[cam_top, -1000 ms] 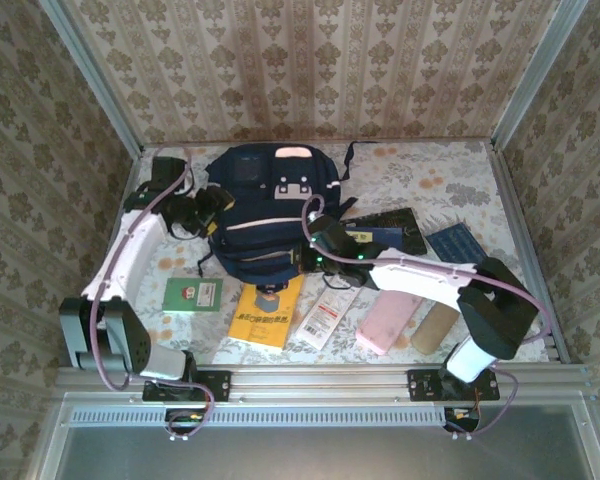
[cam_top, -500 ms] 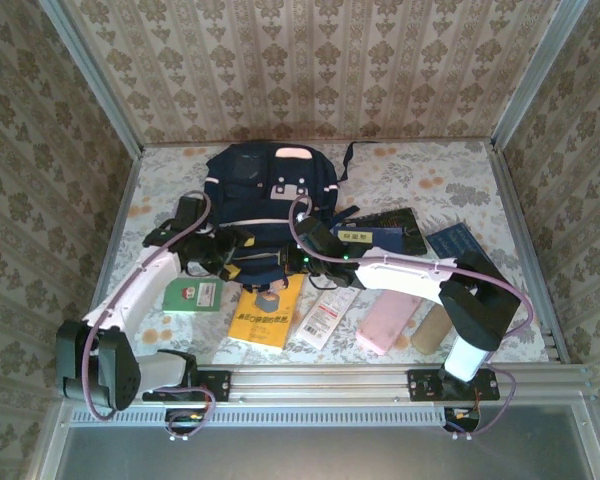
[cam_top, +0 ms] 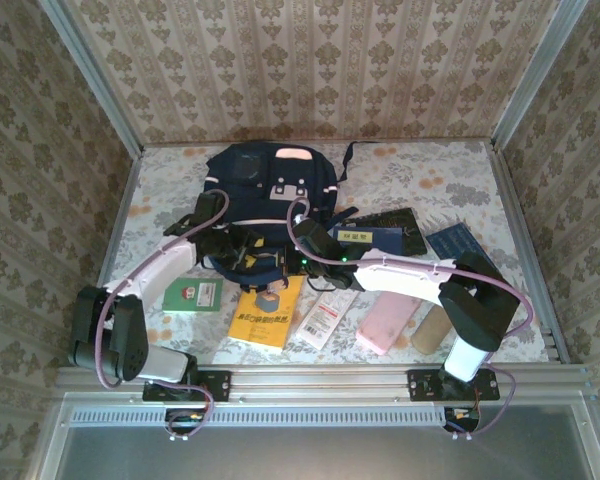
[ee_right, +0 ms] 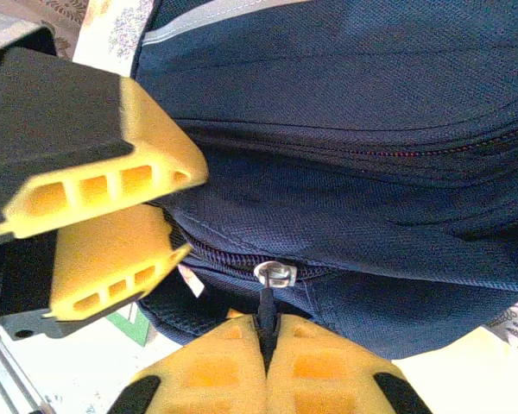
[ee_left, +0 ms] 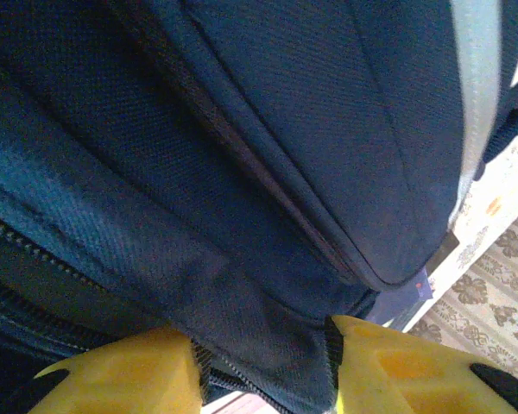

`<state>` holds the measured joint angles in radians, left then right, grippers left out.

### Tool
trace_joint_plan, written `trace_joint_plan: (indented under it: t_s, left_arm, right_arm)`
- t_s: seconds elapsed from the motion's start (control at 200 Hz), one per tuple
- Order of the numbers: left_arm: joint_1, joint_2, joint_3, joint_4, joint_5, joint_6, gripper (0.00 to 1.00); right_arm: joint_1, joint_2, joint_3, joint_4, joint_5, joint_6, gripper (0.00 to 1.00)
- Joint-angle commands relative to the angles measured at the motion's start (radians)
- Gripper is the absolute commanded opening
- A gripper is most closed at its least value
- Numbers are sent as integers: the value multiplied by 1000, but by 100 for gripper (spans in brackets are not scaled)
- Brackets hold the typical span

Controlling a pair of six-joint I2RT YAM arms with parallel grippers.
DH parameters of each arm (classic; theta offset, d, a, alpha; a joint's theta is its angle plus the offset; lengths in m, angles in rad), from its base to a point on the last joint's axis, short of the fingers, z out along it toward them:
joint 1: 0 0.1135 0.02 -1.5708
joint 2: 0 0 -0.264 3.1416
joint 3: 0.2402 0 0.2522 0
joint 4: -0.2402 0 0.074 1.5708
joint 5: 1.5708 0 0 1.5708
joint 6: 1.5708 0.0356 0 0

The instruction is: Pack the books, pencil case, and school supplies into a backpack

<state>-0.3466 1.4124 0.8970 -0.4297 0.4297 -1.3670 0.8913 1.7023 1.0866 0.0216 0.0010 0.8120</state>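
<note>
**Top view.** Backpack [cam_top: 270, 190]: centre-rear of the table [cam_top: 430, 170], lying flat. Contents not visible.
Still out on the table, along its near side: green booklet [cam_top: 192, 294], yellow paperback [cam_top: 267, 312], white packet [cam_top: 322, 319], pink pouch [cam_top: 388, 320], tan pouch [cam_top: 435, 328]. The navy book [cam_top: 380, 236] lies just right of the bag.
Left arm [cam_top: 155, 272] and right arm [cam_top: 410, 275] both reach to the bag's near edge.
Progress, as I judge it: nothing packed and the opening only partly made; every item remains to be loaded.

**Left wrist view.** Left gripper [ee_left: 261, 373]: fingers drawn in on a fold of the backpack's navy fabric, which fills the gap between them.

**Right wrist view.** Right gripper [ee_right: 266, 349]: fingers pressed together on the zip pull [ee_right: 274, 276], at the bag's lower seam. The zip on the left side of the pull appears parted.
</note>
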Motion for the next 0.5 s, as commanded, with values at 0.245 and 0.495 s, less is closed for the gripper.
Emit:
trace_joint_plan:
  t_s: [0.245, 0.495]
  left_arm:
    - [1, -18, 61, 7, -29, 1, 0]
    - [44, -93, 202, -144, -99, 72, 0]
  right_arm:
    - [15, -5, -11, 51, 63, -50, 0]
    - [7, -29, -38, 37, 127, -109, 0]
